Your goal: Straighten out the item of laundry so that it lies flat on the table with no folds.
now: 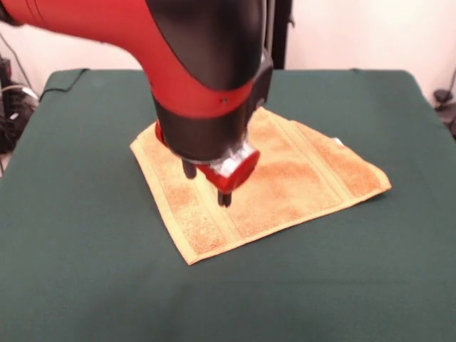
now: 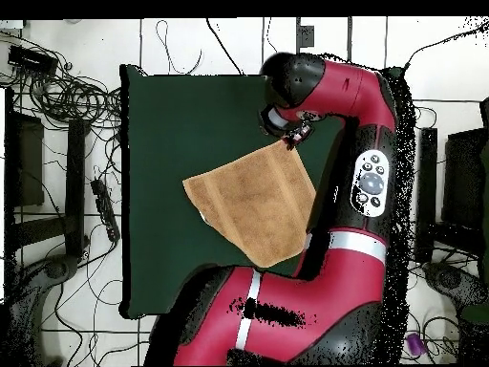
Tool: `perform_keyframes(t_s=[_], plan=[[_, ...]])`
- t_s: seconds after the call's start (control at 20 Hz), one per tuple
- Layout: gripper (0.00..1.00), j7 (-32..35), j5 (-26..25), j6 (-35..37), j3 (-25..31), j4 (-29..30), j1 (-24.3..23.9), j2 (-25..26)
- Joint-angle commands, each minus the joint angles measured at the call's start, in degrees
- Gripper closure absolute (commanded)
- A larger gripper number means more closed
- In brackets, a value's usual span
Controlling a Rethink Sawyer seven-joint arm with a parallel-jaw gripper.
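Note:
The orange-tan towel (image 1: 285,178) lies spread on the dark green table (image 1: 85,271) like a diamond, with one corner toward the front edge. Its border bands show, and a small white label (image 1: 338,142) sits at its right edge. Its far right side is folded under; the arm hides the far corner. My gripper (image 1: 206,184) hangs over the left-centre of the towel, its two dark fingers apart with nothing between them. The tips do not touch the cloth. From overhead the gripper (image 2: 294,136) sits at a corner of the towel (image 2: 250,205).
Green table (image 2: 172,124) surrounds the towel on all sides. Cables (image 2: 67,91) and dark equipment lie on the floor beyond the table's edges. The red arm (image 2: 368,115) curves over one side of the table.

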Motion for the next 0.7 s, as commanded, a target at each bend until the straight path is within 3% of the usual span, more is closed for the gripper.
perform_keyframes(t_s=[0.05, 0.7], plan=[[0.0, -6.79, -0.86, -5.86, 4.26, 21.33, 0.12, -6.85], [0.0, -4.96, -2.31, -14.04, 5.43, 27.78, -0.59, -8.51]])
